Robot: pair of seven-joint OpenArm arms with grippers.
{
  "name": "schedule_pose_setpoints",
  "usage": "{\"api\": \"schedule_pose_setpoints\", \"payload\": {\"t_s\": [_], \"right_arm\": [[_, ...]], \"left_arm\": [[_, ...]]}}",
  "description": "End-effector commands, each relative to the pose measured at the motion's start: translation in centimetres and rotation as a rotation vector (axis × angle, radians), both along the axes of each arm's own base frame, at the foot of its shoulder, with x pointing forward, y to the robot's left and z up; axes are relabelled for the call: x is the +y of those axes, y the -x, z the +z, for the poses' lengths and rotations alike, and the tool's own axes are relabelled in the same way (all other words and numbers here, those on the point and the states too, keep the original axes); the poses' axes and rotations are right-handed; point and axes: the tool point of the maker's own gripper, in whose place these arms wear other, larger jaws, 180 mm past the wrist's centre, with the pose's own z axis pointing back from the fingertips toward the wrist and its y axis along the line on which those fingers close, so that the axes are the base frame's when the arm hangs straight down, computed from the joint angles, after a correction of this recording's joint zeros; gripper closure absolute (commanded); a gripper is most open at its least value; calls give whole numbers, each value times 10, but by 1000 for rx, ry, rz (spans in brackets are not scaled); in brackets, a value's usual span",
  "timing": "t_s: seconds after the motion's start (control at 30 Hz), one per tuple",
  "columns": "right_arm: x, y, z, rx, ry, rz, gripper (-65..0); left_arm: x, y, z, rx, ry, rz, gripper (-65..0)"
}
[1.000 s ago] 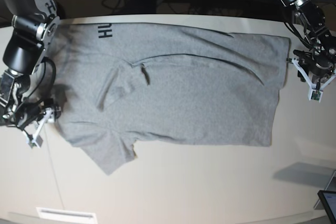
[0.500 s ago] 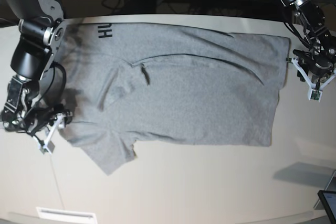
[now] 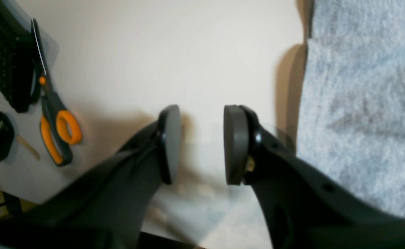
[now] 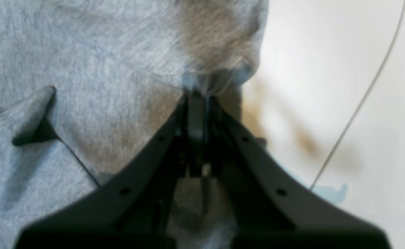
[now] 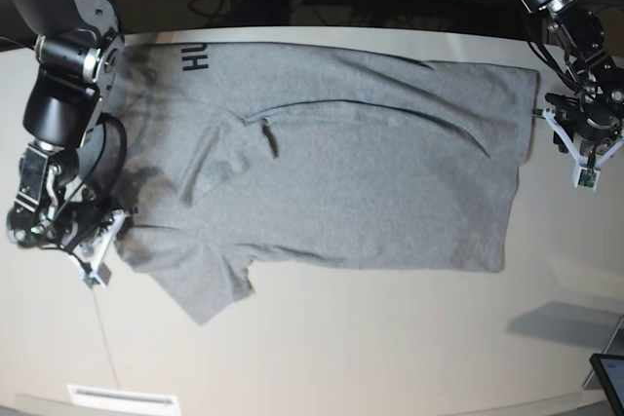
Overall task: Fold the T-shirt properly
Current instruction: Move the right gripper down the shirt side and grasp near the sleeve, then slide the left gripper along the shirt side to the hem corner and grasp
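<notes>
Grey heather cotton covers most of your tabletop (image 5: pixel 390 338): the T-shirt (image 5: pixel 331 163) lies spread flat, its hem toward the left arm's side, its collar and sleeves toward the right arm's side, with a strip of black lettering (image 5: pixel 196 57) showing at the far edge near the right arm. One sleeve (image 5: pixel 200 284) juts toward the near edge and a loose ridge of wrinkles runs across the middle, so you have nothing folded yet.

What has changed is on your right arm. A second ago it stood off the cloth with its jaws wide; it has since swung in onto the shirt's edge just above that sleeve, and the right gripper (image 4: pixel 197 100) is now clenched, a small bunch of grey fabric puckered up at its tips in the wrist view. You can take that as a pinch on the T-shirt's edge, though how much cloth is caught is hard to judge.

Your left gripper (image 3: pixel 202 143) has not moved: it hangs just beside the hem, jaws parted over bare tabletop, grasping nothing. That side probably needs its own hold before you lift. Orange-handled scissors (image 3: pixel 55 121) lie well apart from it
</notes>
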Motion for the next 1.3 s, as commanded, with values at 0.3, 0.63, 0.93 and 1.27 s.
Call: {"api": "schedule_pose_setpoints", "payload": {"t_s": [0.3,0.63,0.93,1.27], "right_arm": [[-9,-11,14,-45,14,-6,0],[-9,-6,9,-33,14,-4,0],[-10,-2,6,-25,17,-5,0],[-10,0,4,-21,17,-5,0]], "left_arm": [[19,-63,-5,-30,162,92,-218],[-17,-151,7,-39,312,8,-218],[-36,-199,-5,-92,537,44,-220],[-23,-197,-1,-108,583,36,-297]]}}
